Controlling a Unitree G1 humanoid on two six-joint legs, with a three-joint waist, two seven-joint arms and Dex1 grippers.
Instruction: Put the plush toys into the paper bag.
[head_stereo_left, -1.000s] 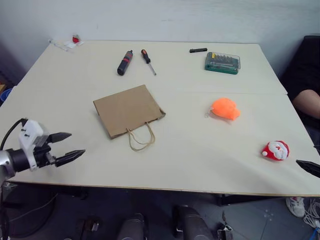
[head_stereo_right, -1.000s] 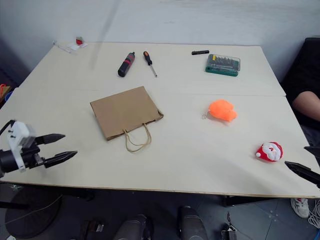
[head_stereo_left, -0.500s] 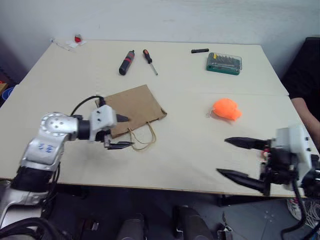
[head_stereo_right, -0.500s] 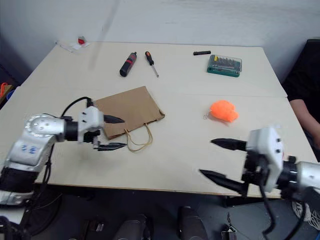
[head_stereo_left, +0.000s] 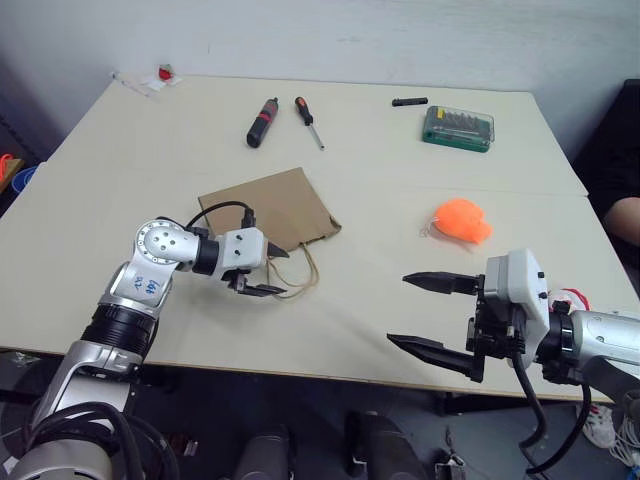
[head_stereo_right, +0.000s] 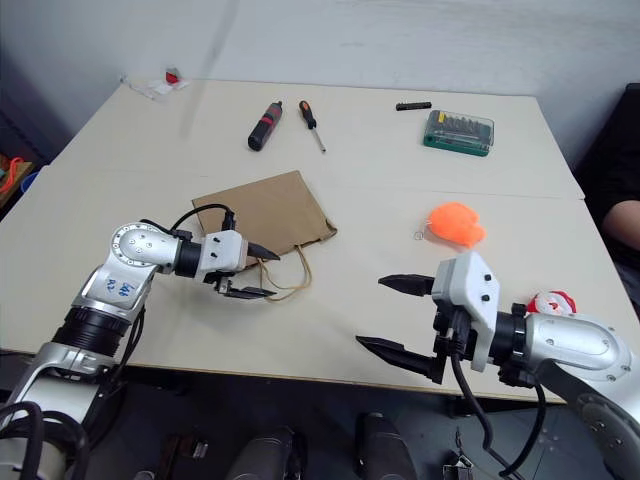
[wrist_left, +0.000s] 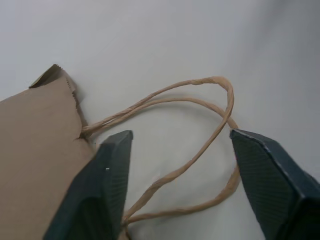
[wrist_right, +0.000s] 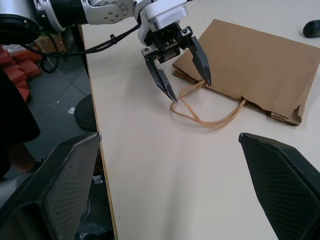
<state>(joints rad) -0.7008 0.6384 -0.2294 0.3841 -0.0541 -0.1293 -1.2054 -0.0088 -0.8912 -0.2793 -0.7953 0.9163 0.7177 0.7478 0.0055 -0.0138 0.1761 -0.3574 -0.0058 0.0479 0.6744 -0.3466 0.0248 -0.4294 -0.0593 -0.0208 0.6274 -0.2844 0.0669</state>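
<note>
No text, label, brand, number or sign can be read on anything in these views except the blue handwriting on my left arm
</note>
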